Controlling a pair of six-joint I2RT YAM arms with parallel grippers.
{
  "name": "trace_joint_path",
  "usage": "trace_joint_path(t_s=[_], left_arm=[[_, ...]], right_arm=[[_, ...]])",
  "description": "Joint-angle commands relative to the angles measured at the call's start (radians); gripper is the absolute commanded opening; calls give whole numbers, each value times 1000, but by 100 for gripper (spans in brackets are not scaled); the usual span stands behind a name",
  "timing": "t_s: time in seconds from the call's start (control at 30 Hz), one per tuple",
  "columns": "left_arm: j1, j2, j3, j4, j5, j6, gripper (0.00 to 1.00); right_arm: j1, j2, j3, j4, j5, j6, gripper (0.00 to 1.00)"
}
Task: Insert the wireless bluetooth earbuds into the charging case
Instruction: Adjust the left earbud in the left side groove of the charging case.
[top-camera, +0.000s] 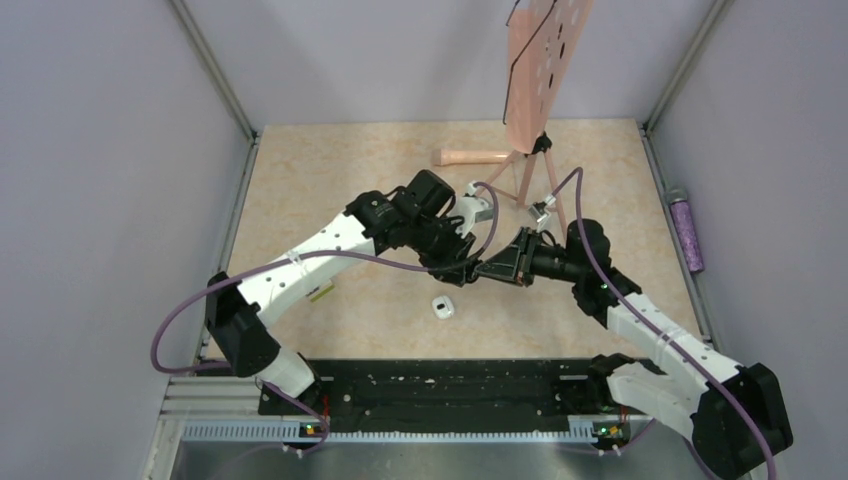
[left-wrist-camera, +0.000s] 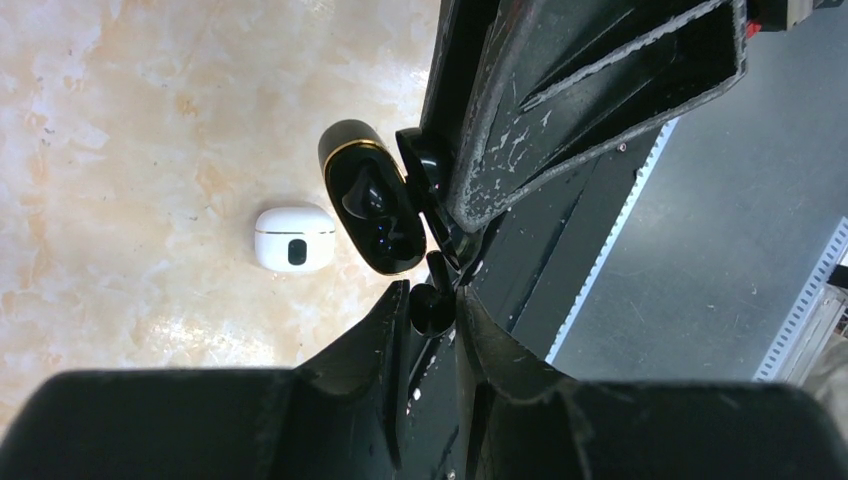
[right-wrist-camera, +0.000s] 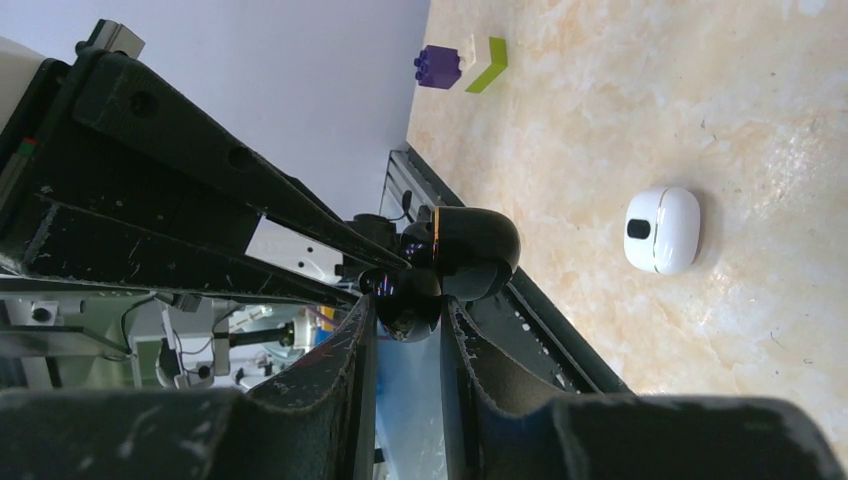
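The charging case (left-wrist-camera: 372, 200) is glossy black with a gold rim. It hangs open above the table, and one black earbud (left-wrist-camera: 364, 194) sits in a socket. My right gripper (right-wrist-camera: 408, 303) is shut on the case's open lid, and the rounded shell (right-wrist-camera: 475, 250) sticks out past the fingertips. My left gripper (left-wrist-camera: 432, 297) is shut on a second tiny black earbud (left-wrist-camera: 431, 310), just below the case's open mouth. In the top view both grippers (top-camera: 463, 272) (top-camera: 492, 268) meet tip to tip over the middle of the table.
A closed white earbud case (top-camera: 443, 307) lies on the table below the grippers. A purple-and-yellow block (right-wrist-camera: 440, 68) lies near the left wall. A pink stand (top-camera: 535, 80) rises at the back, and a purple bottle (top-camera: 686, 230) lies beyond the right edge. A black rail (top-camera: 440, 385) runs along the near edge.
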Motion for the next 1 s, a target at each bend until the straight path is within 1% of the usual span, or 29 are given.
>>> trace_joint_path(t_s=[0.0, 0.2, 0.33, 0.97], left_arm=[[-5, 12, 50, -13, 14, 5, 0], [-5, 14, 57, -6, 7, -10, 0], [-4, -6, 60, 21, -23, -27, 0], [-4, 11, 63, -7, -60, -31, 0]], right_arm=[[-9, -27, 63, -25, 7, -49, 0], [-10, -29, 64, -19, 1, -47, 0], [-10, -30, 57, -30, 3, -55, 0], [-10, -34, 43, -7, 1, -43, 0]])
